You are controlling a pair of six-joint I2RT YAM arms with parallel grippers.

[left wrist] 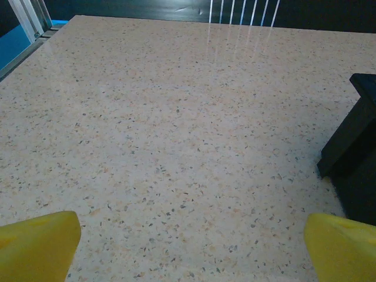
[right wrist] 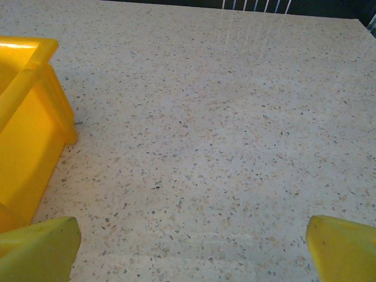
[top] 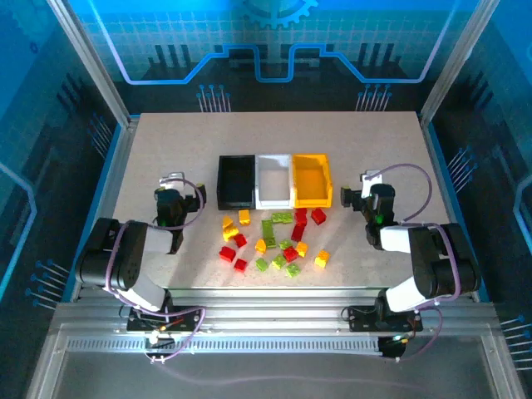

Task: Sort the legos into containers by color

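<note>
- Left fingers point(left wrist: 35, 247): wide apart, empty, over tabletop point(left wrist: 176, 117); black bin point(left wrist: 358, 147) at 3 o'clock.
- Right fingers point(right wrist: 38, 249): wide apart, empty; yellow bin point(right wrist: 26, 117) at 9 o'clock.
- White bin point(top: 273, 181): between the two, touching both.
- Bricks point(top: 268, 229): scattered on tabletop at 6 o'clock of bins.

The desk point(top: 166, 150) is a rectangular slab with a beige, finely speckled surface, and its far edge reflects pale vertical stripes point(left wrist: 235, 23). It is enclosed by translucent blue side panels point(top: 41, 125) carried on slanted aluminium posts point(top: 91, 58). A back wall point(top: 374, 33) behind the far edge bears a blue line graphic and a gear emblem point(top: 281, 10), and a slotted metal rail point(top: 274, 320) runs along the near edge.
</note>
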